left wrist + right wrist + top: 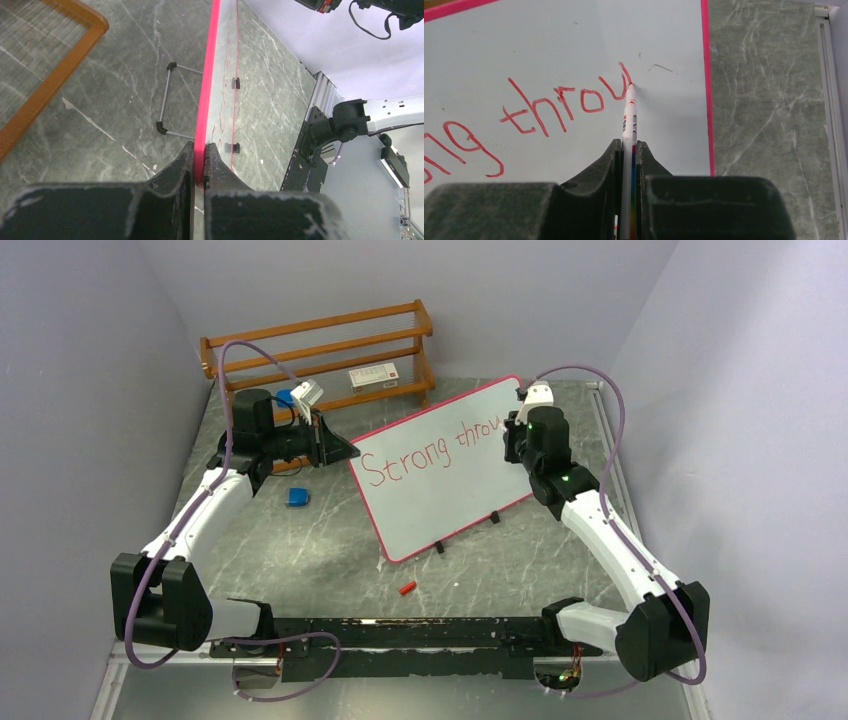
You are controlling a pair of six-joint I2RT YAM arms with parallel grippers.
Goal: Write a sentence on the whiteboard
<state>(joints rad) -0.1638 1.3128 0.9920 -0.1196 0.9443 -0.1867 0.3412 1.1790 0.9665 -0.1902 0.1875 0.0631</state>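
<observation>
The whiteboard [450, 502], white with a pink-red rim, stands tilted on small black feet in the middle of the table. Red lettering, the sentence [425, 452], reads "Strong throu" across it. My left gripper [345, 452] is shut on the board's left rim [207, 90], which sits pinched between its fingertips [199, 147]. My right gripper [628, 146] is shut on a white marker [629, 117]. The marker's red tip touches the whiteboard [574, 35] at the end of the "u" of the sentence [554, 102]. In the top view the right gripper [515, 438] is at the board's upper right.
A wooden rack [320, 345] stands at the back with a small box [373, 377] on it. A blue object [297, 497] lies left of the board, and a red cap [407, 589] lies in front of it. The board's wire stand [167, 102] sits behind it.
</observation>
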